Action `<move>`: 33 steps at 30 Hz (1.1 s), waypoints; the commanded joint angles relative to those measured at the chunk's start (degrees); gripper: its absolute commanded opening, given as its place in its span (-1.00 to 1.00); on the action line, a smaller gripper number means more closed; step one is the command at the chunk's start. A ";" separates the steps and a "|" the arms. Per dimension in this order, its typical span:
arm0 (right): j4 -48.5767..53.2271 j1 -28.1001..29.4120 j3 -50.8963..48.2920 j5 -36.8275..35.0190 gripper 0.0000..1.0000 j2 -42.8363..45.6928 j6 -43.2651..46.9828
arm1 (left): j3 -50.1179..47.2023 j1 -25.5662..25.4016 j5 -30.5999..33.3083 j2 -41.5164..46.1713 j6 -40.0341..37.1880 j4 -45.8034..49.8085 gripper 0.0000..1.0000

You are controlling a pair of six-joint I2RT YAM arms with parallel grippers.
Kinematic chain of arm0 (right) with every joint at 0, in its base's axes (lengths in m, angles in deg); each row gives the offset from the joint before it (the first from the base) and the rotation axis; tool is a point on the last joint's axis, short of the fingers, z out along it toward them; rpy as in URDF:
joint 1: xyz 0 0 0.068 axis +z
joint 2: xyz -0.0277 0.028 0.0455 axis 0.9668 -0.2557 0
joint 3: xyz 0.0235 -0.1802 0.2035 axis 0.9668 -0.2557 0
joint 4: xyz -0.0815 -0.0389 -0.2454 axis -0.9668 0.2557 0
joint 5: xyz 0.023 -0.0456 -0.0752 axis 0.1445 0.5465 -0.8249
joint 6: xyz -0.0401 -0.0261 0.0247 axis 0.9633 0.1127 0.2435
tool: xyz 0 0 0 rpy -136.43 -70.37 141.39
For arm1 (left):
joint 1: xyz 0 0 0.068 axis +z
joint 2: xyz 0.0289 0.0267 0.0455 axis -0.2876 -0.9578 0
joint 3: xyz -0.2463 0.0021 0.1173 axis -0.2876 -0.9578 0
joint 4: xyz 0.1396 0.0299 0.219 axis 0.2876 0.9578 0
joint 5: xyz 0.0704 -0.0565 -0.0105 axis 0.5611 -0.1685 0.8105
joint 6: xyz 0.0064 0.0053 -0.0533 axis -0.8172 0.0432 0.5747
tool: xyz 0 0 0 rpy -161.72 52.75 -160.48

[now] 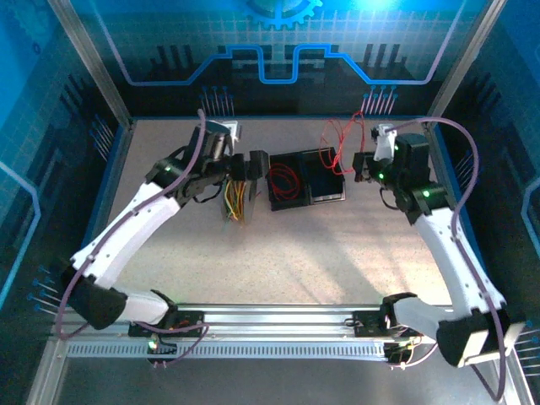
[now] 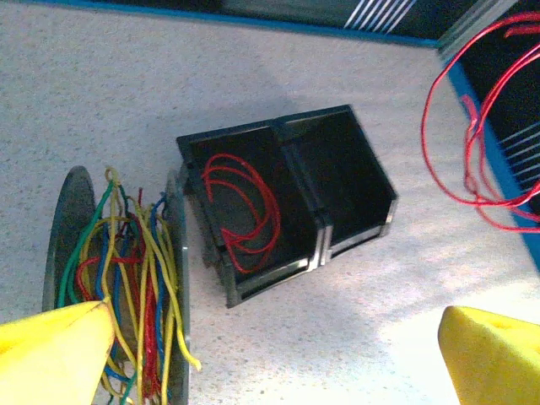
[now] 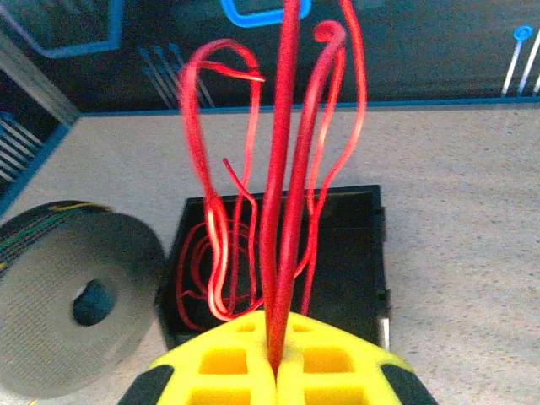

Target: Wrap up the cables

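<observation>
My right pincer [image 3: 274, 367] is squeezed tight on a bunch of thin red bendy cables [image 3: 283, 211]. They stand up in tall loose loops above the black plastic box with two bins [image 2: 354, 181]. My left pincer [image 2: 272, 350] is wide apart and holds nothing. Its two yellow fingers [image 2: 51, 354] sit at the bottom corners of the left wrist view. Just beside it on the speckled pale desk [image 1: 337, 245] stands the black round spool [image 3: 72, 299], up on its edge. Green, yellow, blue and red wires are wound on it. Another red coil [image 2: 245, 211] lies in the box bin nearer the spool. I think the job now is to bring the held loops over to the spool and wind them on. To do that well, I would move the right arm slowly so the springy loops do not catch on the box wall. I would use the left pincer to hold the spool so it does not roll. I would lay the cable in the gap between the two round sides, one turn at a time. The loops could flop out, so I would keep a soft pull on them.
</observation>
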 commanded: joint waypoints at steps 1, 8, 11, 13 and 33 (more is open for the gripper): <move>-0.57 1.07 -4.18 8.93 -1.00 6.35 -1.68 | -4.31 -0.28 -5.20 6.75 0.81 -2.65 0.99; -8.12 3.20 -12.60 26.39 -1.00 14.17 -8.33 | -12.18 -0.35 -15.01 16.54 5.34 -7.13 0.20; -10.28 7.31 -15.33 27.14 -1.00 15.15 -8.57 | -14.20 -0.88 -18.47 18.25 7.49 -9.15 -0.16; -10.16 11.05 -15.82 25.04 -1.00 15.37 -7.31 | -14.62 -1.95 -18.17 19.00 7.94 -9.59 -0.29; -9.73 38.62 -17.00 -16.61 -1.00 16.36 3.10 | -17.82 -12.28 -9.38 16.36 17.91 -16.53 -0.17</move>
